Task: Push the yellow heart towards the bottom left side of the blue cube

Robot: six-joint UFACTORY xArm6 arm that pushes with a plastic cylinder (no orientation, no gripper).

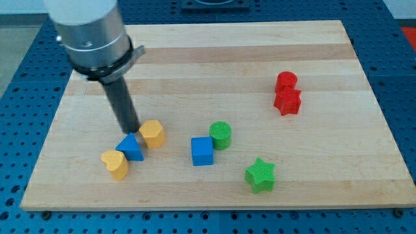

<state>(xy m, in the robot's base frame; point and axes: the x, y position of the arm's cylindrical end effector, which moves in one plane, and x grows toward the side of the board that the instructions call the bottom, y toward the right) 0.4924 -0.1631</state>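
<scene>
My tip (pixel 132 132) seemingly touching blue triangle (pixel 132 148), yellow heart (pixel 116 164) beside

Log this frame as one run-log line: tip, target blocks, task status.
tip at blue triangle's top edge | yellow heart touching triangle, lower left | blue cube apart, to the right | push not done

— What carries everything?
— A pale wooden board (pixel 214 52), on a blue perforated bench (pixel 19 97).
— And on it?
— Toward the view's left, a yellow heart (pixel 116 164), a blue triangular block (pixel 132 147) and a yellow hexagonal block (pixel 153 133) close together in a row; centrally a blue cube (pixel 202 151) beside a green cylinder (pixel 221 135), a green star (pixel 260 175) below; right, a red cylinder (pixel 286 81) touching a red star (pixel 288 101).
</scene>
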